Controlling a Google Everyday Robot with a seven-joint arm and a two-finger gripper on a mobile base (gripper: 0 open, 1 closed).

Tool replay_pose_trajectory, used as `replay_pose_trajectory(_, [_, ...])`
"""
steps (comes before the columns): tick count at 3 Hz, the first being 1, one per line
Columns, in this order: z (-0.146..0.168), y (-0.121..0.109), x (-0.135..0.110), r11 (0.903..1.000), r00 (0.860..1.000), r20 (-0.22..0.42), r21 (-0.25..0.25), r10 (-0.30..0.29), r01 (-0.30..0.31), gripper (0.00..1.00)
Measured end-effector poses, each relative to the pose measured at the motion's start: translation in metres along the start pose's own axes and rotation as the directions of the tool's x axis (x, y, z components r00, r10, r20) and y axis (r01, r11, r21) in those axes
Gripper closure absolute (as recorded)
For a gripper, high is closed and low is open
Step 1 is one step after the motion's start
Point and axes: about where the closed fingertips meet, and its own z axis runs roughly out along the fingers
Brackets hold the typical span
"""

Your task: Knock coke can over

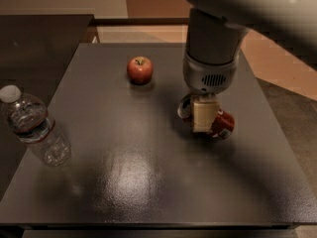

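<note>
Dark-red coke can [224, 125] lies tipped over, right of frame centre, partly behind the end effector [204, 117]; whether that grips it cannot be told. Risk: if clamped, a retreat drags or rights the can; if free, it may roll toward the table's [124, 182] front or back edge.

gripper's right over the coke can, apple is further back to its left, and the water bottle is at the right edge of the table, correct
Not quite. The water bottle is at the left edge of the table, not the right. The rest holds in the camera view: the gripper is right over the coke can, and the apple is further back to its left.
</note>
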Motion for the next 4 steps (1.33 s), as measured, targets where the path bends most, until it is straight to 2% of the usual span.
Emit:
replay_pose_trajectory(2, [0.020, -0.004, -0.007, 0.9994, 0.999, -0.044, -0.032, -0.012, 0.010, 0.05])
replay_pose_trajectory(3, [0.021, -0.007, -0.009, 0.9997, 0.999, -0.036, -0.020, -0.011, 0.011, 0.00])
replay_pose_trajectory(4, [0.021, -0.007, -0.009, 0.9997, 0.999, -0.036, -0.020, -0.011, 0.011, 0.00])
